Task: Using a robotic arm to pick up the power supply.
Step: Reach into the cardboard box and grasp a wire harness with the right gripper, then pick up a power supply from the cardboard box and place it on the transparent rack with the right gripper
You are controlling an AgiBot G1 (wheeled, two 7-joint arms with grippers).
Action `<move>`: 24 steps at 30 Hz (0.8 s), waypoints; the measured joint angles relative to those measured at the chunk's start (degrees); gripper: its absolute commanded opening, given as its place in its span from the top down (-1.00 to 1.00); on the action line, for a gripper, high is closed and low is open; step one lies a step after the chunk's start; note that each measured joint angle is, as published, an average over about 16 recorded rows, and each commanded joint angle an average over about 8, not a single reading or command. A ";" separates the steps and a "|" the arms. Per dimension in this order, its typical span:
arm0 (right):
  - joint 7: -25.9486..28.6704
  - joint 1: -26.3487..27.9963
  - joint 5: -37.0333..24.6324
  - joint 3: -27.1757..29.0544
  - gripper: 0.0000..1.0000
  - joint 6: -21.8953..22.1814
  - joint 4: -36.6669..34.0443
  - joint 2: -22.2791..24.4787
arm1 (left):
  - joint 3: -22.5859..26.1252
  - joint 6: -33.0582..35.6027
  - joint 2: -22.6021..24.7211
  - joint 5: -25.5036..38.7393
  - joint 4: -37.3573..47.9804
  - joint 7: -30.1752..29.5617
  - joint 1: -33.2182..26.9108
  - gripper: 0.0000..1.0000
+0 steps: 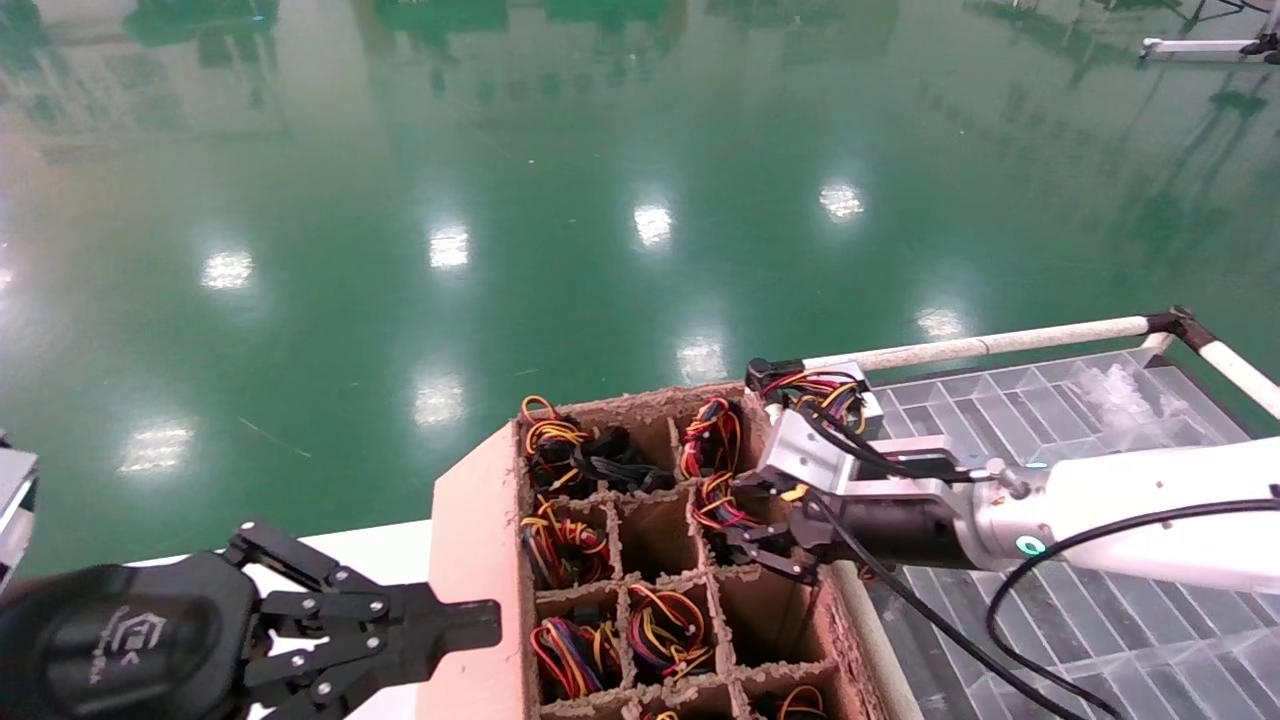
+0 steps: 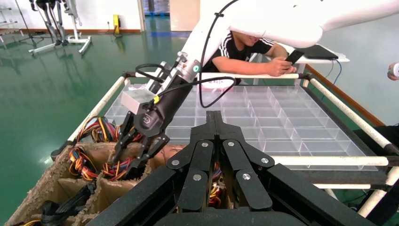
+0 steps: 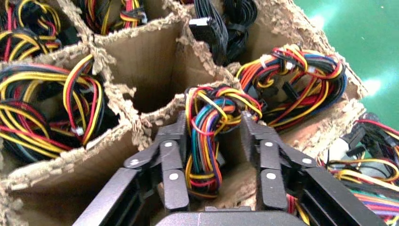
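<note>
While angled down into the cardboard box (image 1: 480,560), right gripper (image 3: 214,155) half-open around the power supply's wires (image 3: 209,127), not clamped.

My right claw (image 3: 211,160) brackets a bundle of coloured wires (image 3: 207,136) in a cardboard cell (image 3: 155,113), fingers (image 3: 171,174) either side.

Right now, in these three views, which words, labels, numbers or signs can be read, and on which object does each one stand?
No readable words or numbers in any view.
Left gripper wrist: a white logo, an emblem with no legible letters.
Right gripper wrist: a small white logo, too small to read.
Right forearm: a glowing teal ring light, no text.
Cardboard divider box and wire bundles: no print visible.
</note>
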 measured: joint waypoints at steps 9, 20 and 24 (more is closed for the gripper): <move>1.77 -0.21 -0.81 -0.21 1.00 0.72 -0.47 -0.42 | 0.02 -0.01 -0.01 -0.02 0.00 0.01 -0.01 -0.45; 4.58 0.04 -0.24 0.64 1.00 1.00 1.98 0.51 | 0.05 -0.02 -0.02 -0.04 0.00 0.03 -0.01 -1.00; 6.04 0.28 0.40 1.44 1.00 1.22 3.95 1.43 | 0.06 -0.03 -0.03 -0.04 0.00 0.03 -0.01 -1.00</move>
